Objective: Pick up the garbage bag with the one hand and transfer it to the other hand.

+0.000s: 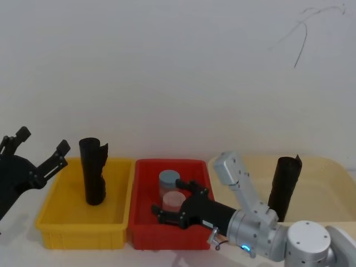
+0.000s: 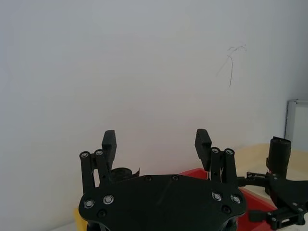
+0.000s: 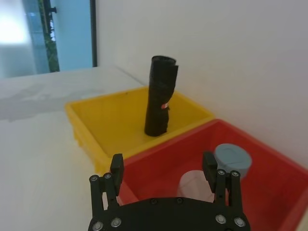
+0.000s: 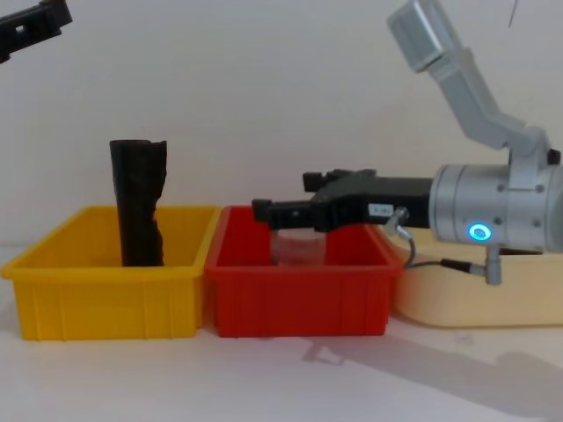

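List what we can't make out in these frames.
- Garbage bag in the cream bin: base, head view, hidden behind the right arm.
- Pale cup in the red bin: head view, partly covered by the open right claw.
- Notched black roll: foot, chest view, behind the yellow bin wall.

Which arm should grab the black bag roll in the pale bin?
Probably the right. The garbage bag stands in the pale bin on the robot's right; the right gripper, open, is over the red bin beside it. The left gripper, open, is raised past the yellow bin, farthest away.
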